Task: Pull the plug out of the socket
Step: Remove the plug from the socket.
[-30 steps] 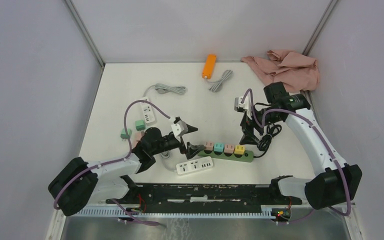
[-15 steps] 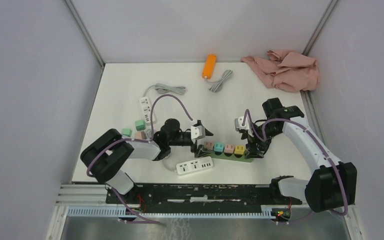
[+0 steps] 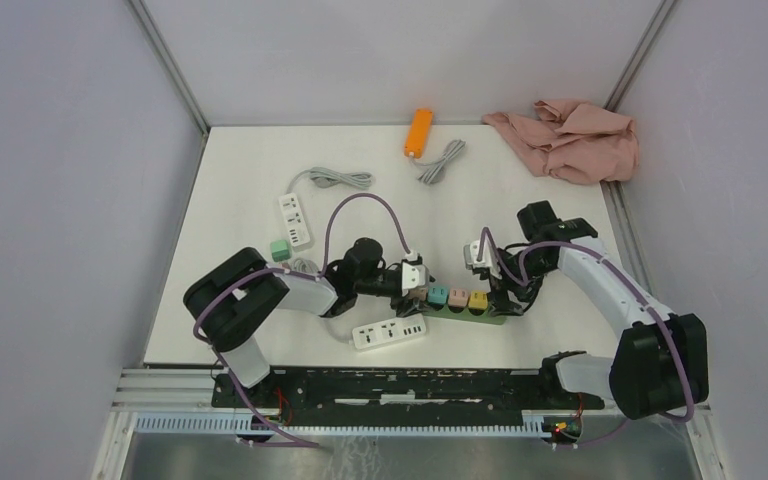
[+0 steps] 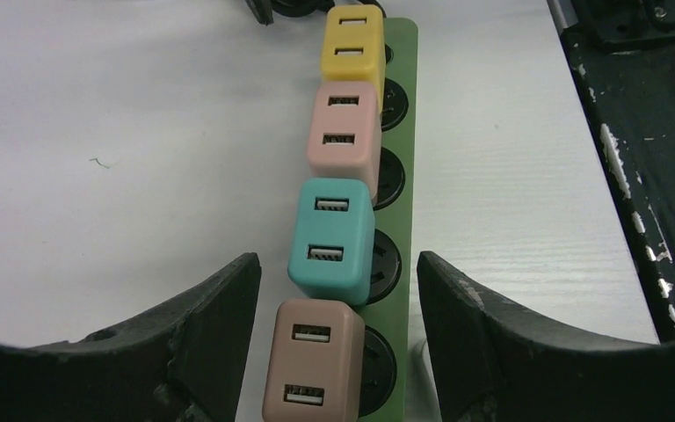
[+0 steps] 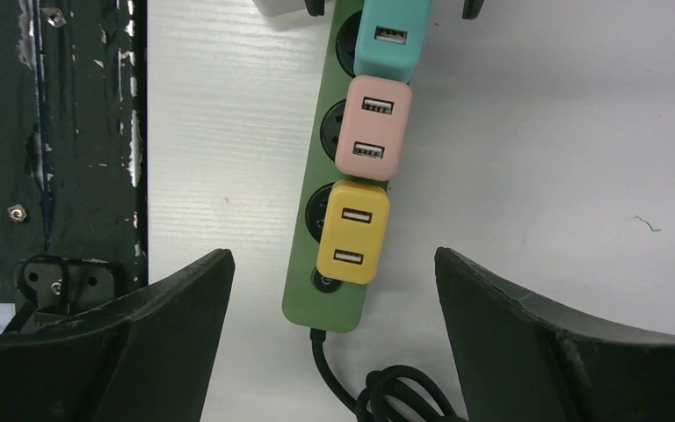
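In the last second both your arms have closed in on the green power strip (image 3: 457, 309) at the near middle of the table (image 3: 240, 180). The left gripper (image 4: 336, 264) now straddles the tan plug (image 4: 312, 360) at the strip's left end, jaws wide and empty. The right gripper (image 5: 334, 257) hangs even wider open over the yellow plug (image 5: 352, 230) at the right end. The approach looks done, so gripping comes next. The plugs are smooth, rounded plastic cubes packed edge to edge, which leaves little finger room. The slick strip will probably lift unless braced.
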### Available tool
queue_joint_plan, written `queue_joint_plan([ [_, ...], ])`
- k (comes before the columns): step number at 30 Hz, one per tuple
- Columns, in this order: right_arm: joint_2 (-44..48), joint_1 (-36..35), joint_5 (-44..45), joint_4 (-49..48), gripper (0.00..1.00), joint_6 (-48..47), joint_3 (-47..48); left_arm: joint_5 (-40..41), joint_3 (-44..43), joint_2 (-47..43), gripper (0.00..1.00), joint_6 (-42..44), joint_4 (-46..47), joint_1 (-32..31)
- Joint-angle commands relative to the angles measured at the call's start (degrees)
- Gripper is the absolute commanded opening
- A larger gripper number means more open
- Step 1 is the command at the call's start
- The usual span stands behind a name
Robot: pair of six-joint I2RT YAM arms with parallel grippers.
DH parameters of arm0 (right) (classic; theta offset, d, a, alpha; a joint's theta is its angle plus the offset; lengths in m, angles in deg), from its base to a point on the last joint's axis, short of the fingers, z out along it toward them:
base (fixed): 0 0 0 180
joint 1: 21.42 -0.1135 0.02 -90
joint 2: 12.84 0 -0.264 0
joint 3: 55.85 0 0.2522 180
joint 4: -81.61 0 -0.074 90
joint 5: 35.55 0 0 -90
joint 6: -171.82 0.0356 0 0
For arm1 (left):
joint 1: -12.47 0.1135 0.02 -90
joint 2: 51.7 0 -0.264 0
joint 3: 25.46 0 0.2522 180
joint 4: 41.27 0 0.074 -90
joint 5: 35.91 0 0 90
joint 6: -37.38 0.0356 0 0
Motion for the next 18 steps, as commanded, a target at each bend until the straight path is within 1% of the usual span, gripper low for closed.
queue_joint_plan([
  [1, -1.0, -2.9, 3.2, -6.8, 0.90, 3.6, -1.2, 0.7, -2.7, 1.2, 0.71, 4.6, -1.5, -0.3],
  [3, -1.4, -4.5, 4.5, -9.0, 0.89, 4.9, -2.1, 0.9, -2.8, 1.5, 0.68, 4.6, -1.5, -0.4],
  [7, -2.3, -7.2, 8.4, -13.2, 0.80, 7.7, -3.6, 1.3, -3.4, 2.1, 0.60, 4.5, -1.9, -0.4],
  [11, -3.3, -8.5, 12.0, -15.0, 0.70, 8.7, -4.2, 1.4, -4.0, 2.7, 0.53, 4.2, -2.4, -0.4],
  [14, -3.6, -9.1, 12.8, -15.7, 0.58, 9.4, -4.1, 1.2, -4.5, 3.2, 0.42, 3.7, -2.8, -0.4],
  [16, -3.7, -9.4, 13.5, -16.0, 0.48, 9.9, -3.8, 1.0, -4.7, 3.4, 0.33, 3.1, -2.8, -0.4],
  [18, -3.7, -9.4, 14.2, -16.4, 0.38, 10.6, -3.4, 0.9, -4.8, 3.4, 0.20, 2.2, -2.7, -0.5],
])
